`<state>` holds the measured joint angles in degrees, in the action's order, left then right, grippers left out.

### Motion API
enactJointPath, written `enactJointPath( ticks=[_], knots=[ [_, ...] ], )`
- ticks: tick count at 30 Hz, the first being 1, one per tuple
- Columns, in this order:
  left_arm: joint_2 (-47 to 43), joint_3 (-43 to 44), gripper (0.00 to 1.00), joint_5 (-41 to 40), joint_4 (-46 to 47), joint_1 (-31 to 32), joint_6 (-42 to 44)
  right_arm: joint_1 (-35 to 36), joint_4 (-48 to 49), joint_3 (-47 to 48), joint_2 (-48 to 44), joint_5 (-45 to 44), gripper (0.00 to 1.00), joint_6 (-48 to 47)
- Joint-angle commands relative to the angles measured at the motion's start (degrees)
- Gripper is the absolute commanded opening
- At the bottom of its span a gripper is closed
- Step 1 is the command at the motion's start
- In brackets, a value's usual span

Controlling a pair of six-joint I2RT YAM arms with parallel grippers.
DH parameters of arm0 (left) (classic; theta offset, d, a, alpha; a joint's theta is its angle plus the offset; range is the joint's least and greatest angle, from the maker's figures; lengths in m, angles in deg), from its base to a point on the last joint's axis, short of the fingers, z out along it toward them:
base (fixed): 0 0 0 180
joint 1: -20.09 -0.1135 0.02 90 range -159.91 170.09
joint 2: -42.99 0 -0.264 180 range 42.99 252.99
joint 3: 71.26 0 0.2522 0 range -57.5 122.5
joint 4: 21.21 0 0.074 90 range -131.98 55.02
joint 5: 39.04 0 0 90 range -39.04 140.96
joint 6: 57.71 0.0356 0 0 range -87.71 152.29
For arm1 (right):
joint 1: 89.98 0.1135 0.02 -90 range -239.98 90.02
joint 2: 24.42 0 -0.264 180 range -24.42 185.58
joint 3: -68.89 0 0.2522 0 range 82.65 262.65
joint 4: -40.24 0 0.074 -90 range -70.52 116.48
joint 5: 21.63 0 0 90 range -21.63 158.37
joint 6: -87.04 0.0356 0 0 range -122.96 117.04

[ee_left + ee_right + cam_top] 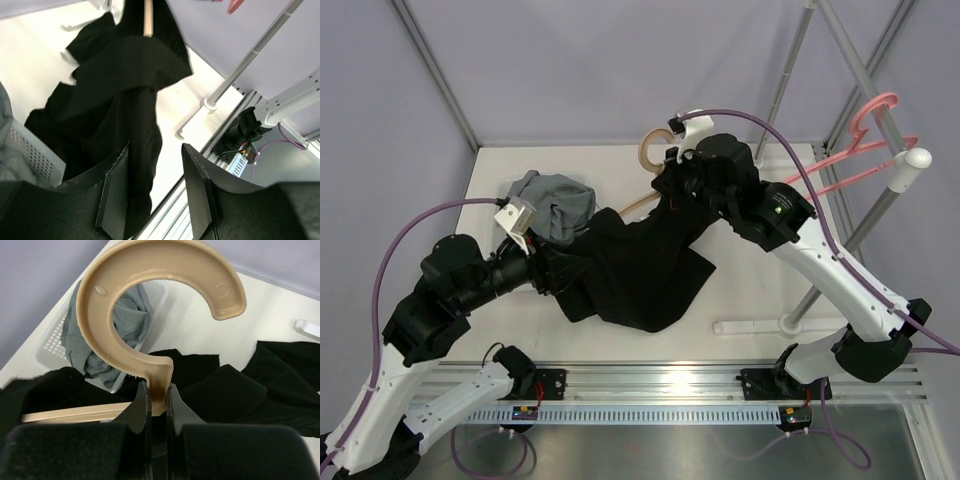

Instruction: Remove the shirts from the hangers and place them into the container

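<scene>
mid-frame, the right jaws clamp the neck of the tan hanger (92, 325), apparently steadying it so the black shirt (640, 270) can be fitted on. the left jaws stand apart at the cloth. the grey shirt (560, 205) already fills the container (52, 337), upper left.
</scene>
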<state>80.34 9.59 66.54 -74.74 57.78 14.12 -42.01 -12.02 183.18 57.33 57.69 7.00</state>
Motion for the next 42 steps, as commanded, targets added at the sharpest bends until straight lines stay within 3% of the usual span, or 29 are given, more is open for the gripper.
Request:
enactJointPath(
  ticks=[1, 4, 5, 8, 10, 11, 15, 22, 28, 31, 37, 39, 40, 42],
  knots=[
    [-0.87, -1.08, 0.47, -1.07, -0.57, 0.1, -0.55, -0.68, -0.25, 4.93, -3.97, -5.49, 0.0, -1.52],
    [-0.78, -1.09, 0.37, -1.86, -1.01, 0.1, -0.63, -0.68, -0.96, 5.38, -5.55, -6.89, 0.0, -1.96],
    [-0.35, -0.91, 0.23, -1.95, -1.36, 0.1, -0.72, -0.68, -1.4, 5.73, -5.82, -7.6, 0.0, -2.39],
    [1.15, -1.26, 0.16, -1.25, -1.63, 0.19, -1.07, -0.85, -2.89, 8.0, -6.34, -9.1, 0.0, -3.27],
    [1.94, -2.13, 0.02, -1.16, -1.45, 0.19, -1.34, -0.86, -3.51, 9.24, -6.52, -9.36, 0.0, -3.54],
    [2.03, -2.23, 0.0, -1.59, -1.37, 0.19, -1.42, -0.94, -4.21, 10.55, -6.52, -9.62, 0.0, -3.71],
    [1.33, -2.4, 0.0, -4.57, -0.05, 0.19, -1.6, -0.94, -4.92, 11.71, -7.05, -10.76, 0.0, -3.89],
    [-8.5, -3.28, 0.0, -23.9, -0.05, 0.19, -4.15, -1.12, -2.38, 8.55, -11.6, -37.18, 0.0, -6.0],
    [-14.84, -3.02, 0.0, -36.83, -3.38, 0.19, -7.75, -2.35, 2.81, 3.36, -17.14, -46.88, 0.0, -4.95],
    [-13.27, -2.41, 0.0, -35.8, -5.49, 0.19, -8.19, -2.61, 3.61, 0.9, -19.43, -47.68, 0.0, -1.17],
    [-10.98, -6.35, 0.0, -24.73, 1.43, 0.19, -6.27, -3.14, 2.73, 0.63, -18.04, -30.42, 0.0, 4.11],
    [-9.75, -7.67, 0.0, -16.39, 6.62, 0.19, -2.67, -3.14, 3.52, 0.19, -17.42, -26.87, 0.0, 3.58],
    [-8.87, -7.59, 0.1, -14.1, 7.5, 0.19, -1.79, -3.14, 3.17, 0.54, -16.38, -23.2, 0.0, 3.32],
    [-6.68, -7.33, 0.19, -10.22, 10.23, 0.19, 2.16, -3.23, 1.86, 1.16, -15.23, -20.63, 0.0, 3.4]
  ],
)
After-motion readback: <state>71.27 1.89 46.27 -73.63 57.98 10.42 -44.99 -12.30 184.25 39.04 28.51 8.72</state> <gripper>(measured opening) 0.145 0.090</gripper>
